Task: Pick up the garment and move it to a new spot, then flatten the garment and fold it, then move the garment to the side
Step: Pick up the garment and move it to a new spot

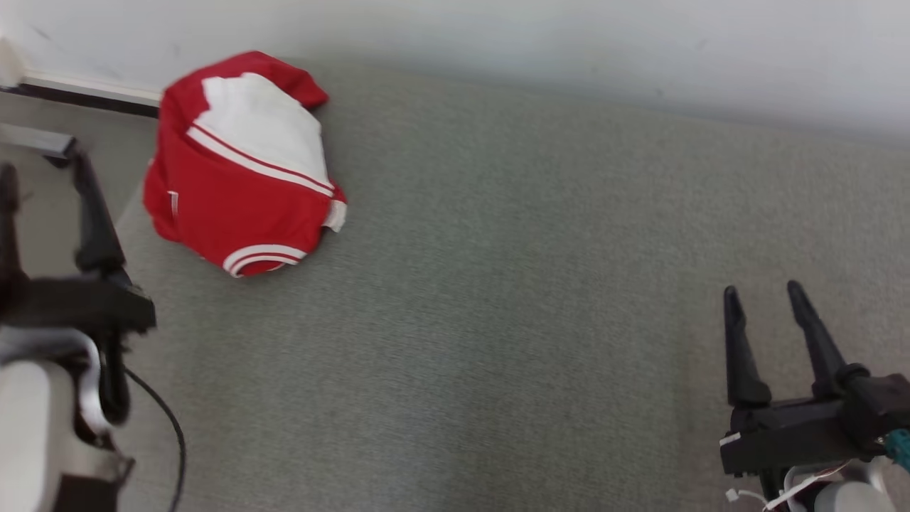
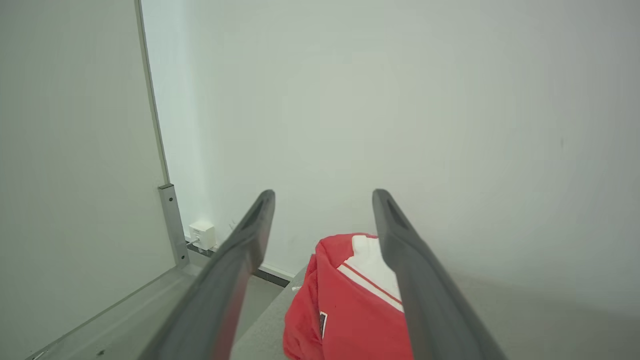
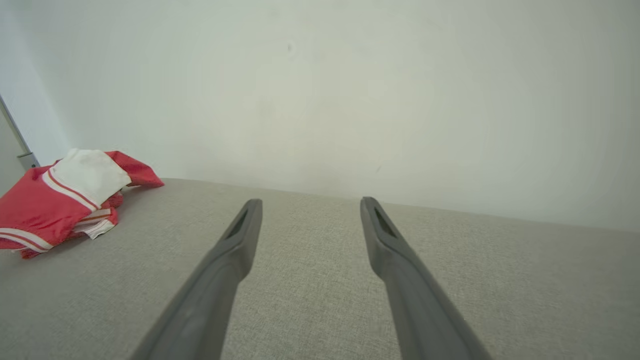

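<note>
You are looking at one red-and-white garment (image 1: pixel 242 163), which is lying bunched at the upper left of the head view on the grey fabric surface (image 1: pixel 498 320). Its small patch (image 2: pixel 322 322) is too small to read. Your two grippers, left gripper (image 1: pixel 43 169) and right gripper (image 1: pixel 762 288), are both standing spread wide, gripping and touching nothing.

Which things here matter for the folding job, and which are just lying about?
Job:
crumpled red-and-white fabric garment
grey woven work surface
left gripper
right gripper

Lying about:
small white wall box
grey metal post
black cable
</note>
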{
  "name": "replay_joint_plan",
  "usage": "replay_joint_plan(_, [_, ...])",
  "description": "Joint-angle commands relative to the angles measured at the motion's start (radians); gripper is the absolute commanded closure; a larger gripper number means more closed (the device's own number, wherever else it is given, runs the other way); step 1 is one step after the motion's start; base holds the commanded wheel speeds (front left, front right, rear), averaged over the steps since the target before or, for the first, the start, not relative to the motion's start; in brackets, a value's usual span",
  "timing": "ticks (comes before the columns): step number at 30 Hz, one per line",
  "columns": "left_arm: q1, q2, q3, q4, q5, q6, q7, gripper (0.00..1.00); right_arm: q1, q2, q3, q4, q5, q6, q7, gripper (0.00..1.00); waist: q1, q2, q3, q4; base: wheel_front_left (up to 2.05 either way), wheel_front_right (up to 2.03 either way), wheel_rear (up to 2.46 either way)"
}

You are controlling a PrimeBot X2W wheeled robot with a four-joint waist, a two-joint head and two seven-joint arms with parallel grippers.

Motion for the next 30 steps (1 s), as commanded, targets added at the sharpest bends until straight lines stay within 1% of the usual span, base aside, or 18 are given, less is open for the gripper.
replay_joint_plan(1, [-0.056, 0.014, 0.01, 0.009, -0.016, -0.005, 0.009, 0.0, -0.019, -0.004, -0.014, -0.013, -0.009, -0.002, -0.011, 0.0, -0.0002, -0.0001, 0.135, -0.132, 0.0, 0.0, 0.0])
replay_joint_plan(7, [-0.227, 0.076, 0.036, 0.079, -0.028, -0.01, 0.053, 0.0, -0.06, -0.003, -0.051, -0.036, -0.017, -0.002, -0.033, 0.0, -0.0002, -0.0001, 0.235, -0.215, 0.0, 0.0, 0.0])
replay_joint_plan(11, [-0.308, 0.116, 0.039, 0.141, -0.029, -0.014, 0.092, 0.0, -0.083, -0.001, -0.064, -0.043, -0.021, -0.002, -0.048, 0.0, -0.0002, -0.0001, 0.28, -0.254, 0.0, 0.0, 0.0])
replay_joint_plan(12, [-0.339, 0.134, 0.04, 0.18, -0.031, -0.019, 0.109, 0.0, -0.095, 0.0, -0.067, -0.042, -0.02, -0.002, -0.054, 0.0, -0.0002, -0.0001, 0.298, -0.268, 0.0, 0.0, 0.0])
replay_joint_plan(17, [-0.395, 0.178, 0.037, 0.297, -0.026, -0.028, 0.141, 0.0, -0.113, 0.003, -0.066, -0.04, -0.019, -0.002, -0.064, 0.0, -0.0002, -0.0001, 0.328, -0.291, 0.0, 0.0, 0.0])
replay_joint_plan(22, [-0.428, 0.205, 0.036, 0.428, -0.031, -0.033, 0.161, 0.0, -0.12, 0.002, -0.067, -0.032, -0.021, -0.002, -0.07, 0.0, -0.0002, -0.0001, 0.336, -0.3, 0.0, 0.0, 0.0])
replay_joint_plan(27, [-0.439, 0.223, 0.014, 0.554, -0.026, -0.054, 0.199, 0.0, -0.12, -0.005, -0.068, -0.027, -0.022, -0.002, -0.066, 0.0, -0.0002, -0.0001, 0.319, -0.301, 0.0, 0.0, 0.0])
replay_joint_plan(30, [-0.436, 0.222, 0.006, 0.614, -0.025, -0.055, 0.206, 0.0, -0.121, -0.006, -0.062, -0.03, -0.021, -0.002, -0.066, 0.0, -0.0002, -0.0001, 0.309, -0.302, 0.0, 0.0, 0.0])
